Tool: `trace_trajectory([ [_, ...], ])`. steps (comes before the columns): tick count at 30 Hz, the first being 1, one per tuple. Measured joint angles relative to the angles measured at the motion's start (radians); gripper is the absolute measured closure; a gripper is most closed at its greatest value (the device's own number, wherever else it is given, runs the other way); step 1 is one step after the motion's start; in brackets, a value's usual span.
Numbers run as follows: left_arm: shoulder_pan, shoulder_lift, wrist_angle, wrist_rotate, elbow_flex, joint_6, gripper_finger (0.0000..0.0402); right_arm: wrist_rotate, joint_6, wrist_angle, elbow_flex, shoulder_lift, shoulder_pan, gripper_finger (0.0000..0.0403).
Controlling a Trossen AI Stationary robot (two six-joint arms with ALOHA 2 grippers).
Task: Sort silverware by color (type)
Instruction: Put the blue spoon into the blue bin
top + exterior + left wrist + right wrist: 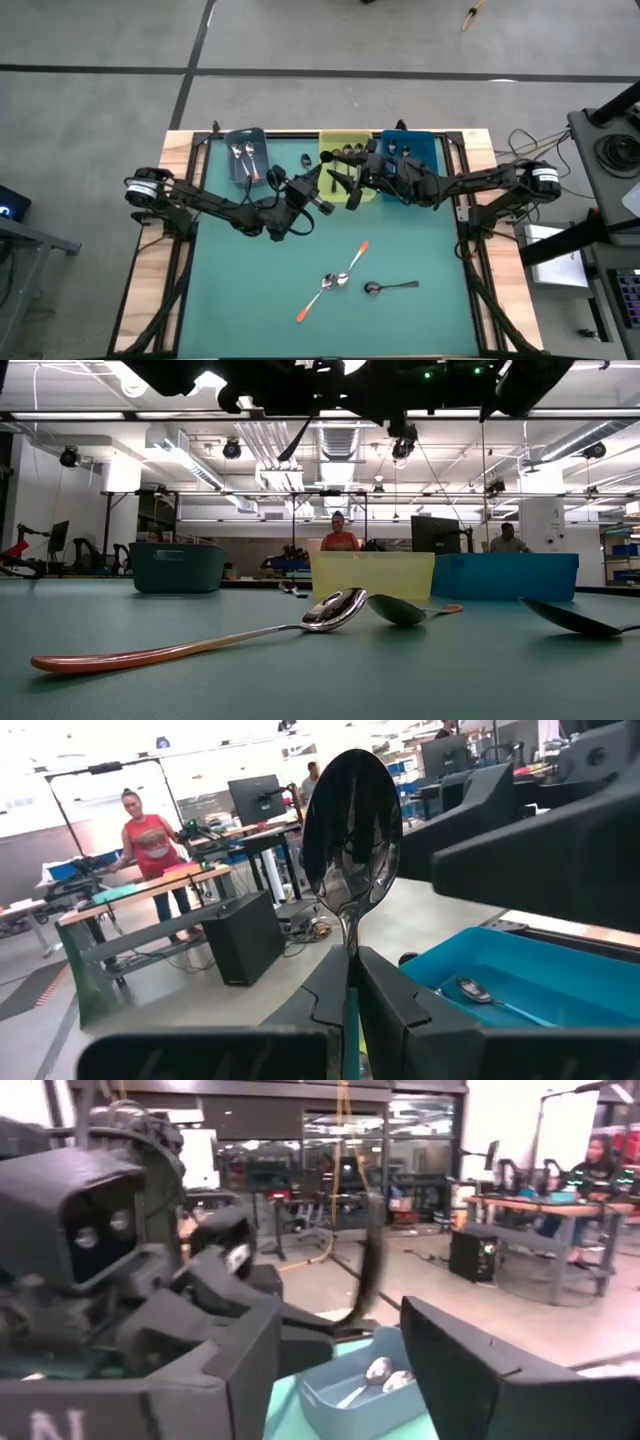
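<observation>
Fingers on the left gripper [322, 182] were clenched on a dark spoon [334, 172], while the right gripper's [350, 190] were spread open just beside it. From the high view I saw both arms reaching inward from their sides of the desk [420, 250], elbows low, and meeting over the yellow bin's [328, 143] left side. That bin stood between a grey-blue bin [262, 140] and a blue bin [428, 150] along the far edge. Two orange-handled spoons [332, 282] lay crossed near the desk's middle, a black-handled spoon [390, 287] just beside them, and one more small spoon [305, 160] lay between the grey-blue and yellow bins.

At desk level, the arms were only dark shapes overhead. One orange-handled spoon rested its bowl on the other's, and the black one lay off to the side, all in front of the three bins. People were at work in the room behind.

Through the left wrist camera, the left fingers [400, 1010] pinched the dark spoon's neck, its shiny bowl standing upright above them. The blue bin lay below with a spoon inside, and the right arm's dark body loomed close alongside.

Through the right wrist camera, the right fingers [470, 1370] stood wide apart, the dark spoon's bowl standing between them and, as far as I could tell, touching neither. The left gripper faced me head-on, and the grey-blue bin below held two spoons.
</observation>
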Motion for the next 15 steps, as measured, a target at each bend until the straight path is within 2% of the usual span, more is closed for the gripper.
trace_trajectory([
  [6,0.000,0.000,0.000,-0.006,0.000,0.001,0.0401,-0.009,-0.024,-0.004,0.048,0.013,0.000,0.0194],
  [10,0.000,0.000,-0.003,0.010,0.000,-0.001,0.0401,-0.008,-0.043,-0.058,0.093,0.017,0.000,0.0210],
  [15,-0.002,0.000,-0.010,0.036,0.000,-0.002,0.0401,0.003,-0.038,-0.215,0.169,0.017,-0.002,0.0241],
])
